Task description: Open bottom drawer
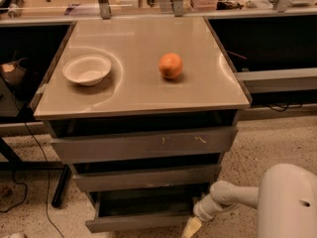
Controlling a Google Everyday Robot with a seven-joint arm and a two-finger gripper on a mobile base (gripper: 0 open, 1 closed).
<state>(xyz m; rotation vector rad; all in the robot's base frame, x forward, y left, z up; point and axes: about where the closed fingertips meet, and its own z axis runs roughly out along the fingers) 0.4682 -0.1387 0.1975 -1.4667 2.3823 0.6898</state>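
The bottom drawer [138, 222] is the narrowest of three grey drawers under the table and sits lowest. It stands partly pulled out, and its dark flat interior [143, 206] shows behind the plain front. My gripper [191, 227], with a pale yellowish tip, is at the right end of that drawer front, low near the floor. The white arm [233, 196] reaches in from the lower right. Whether the tip touches the front I cannot tell.
The widest top drawer front [143, 144] has pale scratch marks, and the mid-sized front [146, 177] sits below it. On the tabletop [133, 90] are a white bowl [87, 69] and an orange [171, 66]. Cables and a table leg [58, 187] are on the floor at left.
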